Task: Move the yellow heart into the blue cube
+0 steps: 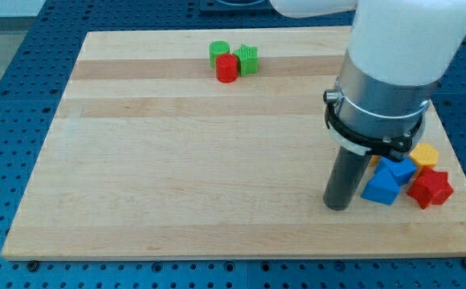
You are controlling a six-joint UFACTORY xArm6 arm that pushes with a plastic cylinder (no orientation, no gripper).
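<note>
My tip [337, 208] rests on the board at the view's lower right, just left of a cluster of blocks. A blue block [380, 187] lies right beside the rod, touching or nearly touching it. A second blue block, which looks like the cube [402, 169], sits just behind it. A yellow block [424, 155] lies at the cube's upper right; its shape is unclear. A small sliver of another yellow block [374, 160] peeks out between the rod and the blue blocks, mostly hidden. A red star [430, 189] lies right of the blue blocks.
Near the board's top edge, left of centre, two green blocks [218, 52] [248, 59] and a red cylinder [227, 68] huddle together. The wooden board [177, 160] ends close to the red star on the right. The arm's white body [394, 56] hides the upper right.
</note>
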